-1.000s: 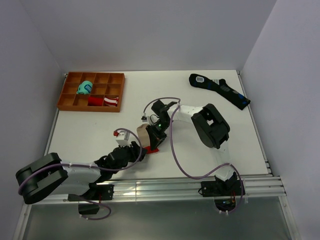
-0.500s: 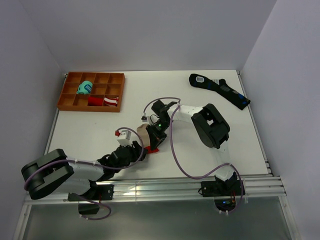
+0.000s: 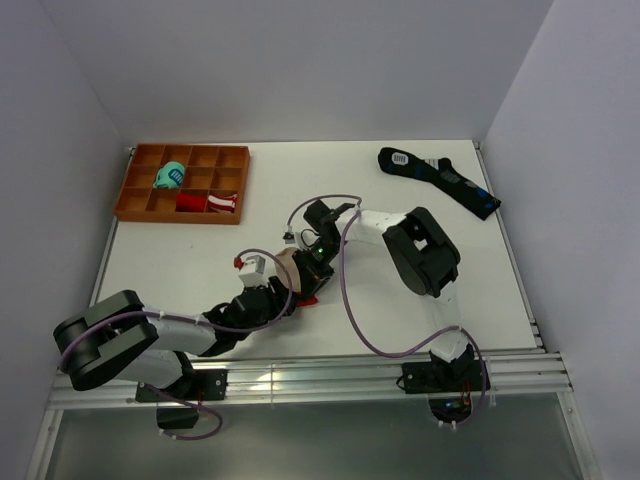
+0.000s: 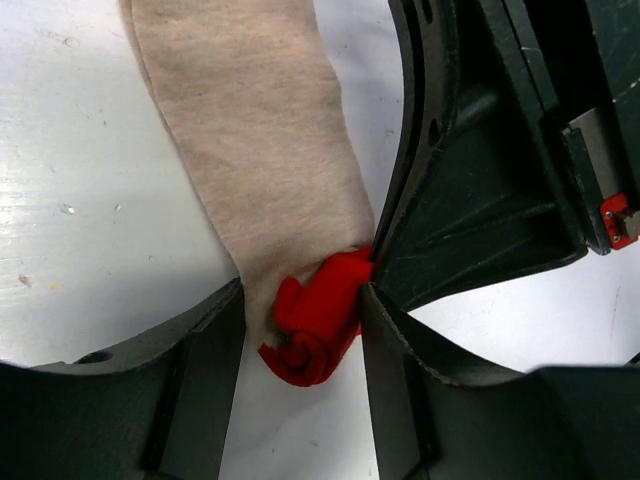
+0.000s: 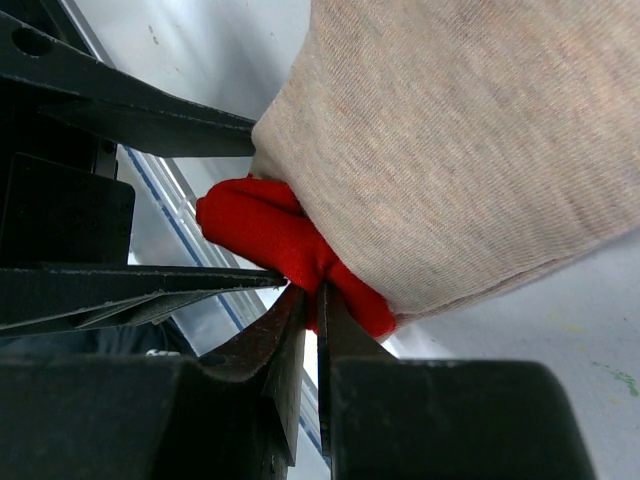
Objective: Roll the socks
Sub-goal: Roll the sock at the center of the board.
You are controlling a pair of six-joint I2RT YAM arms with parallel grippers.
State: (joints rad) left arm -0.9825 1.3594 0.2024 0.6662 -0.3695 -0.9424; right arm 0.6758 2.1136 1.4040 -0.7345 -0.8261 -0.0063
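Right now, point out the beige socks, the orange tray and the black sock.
Socks [image 4: 255,150]: left wrist view, on the beige body.
Orange tray [image 3: 228,158]: top view, on an empty back compartment.
Black sock [image 3: 440,176]: top view, on its middle.

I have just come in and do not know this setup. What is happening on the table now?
Two robot arms are working on the beige socks in the middle of the table. The right gripper pinches the red end, which is curled into a small roll. The left gripper stands open around that same end. Most of the beige part is not yet rolled.
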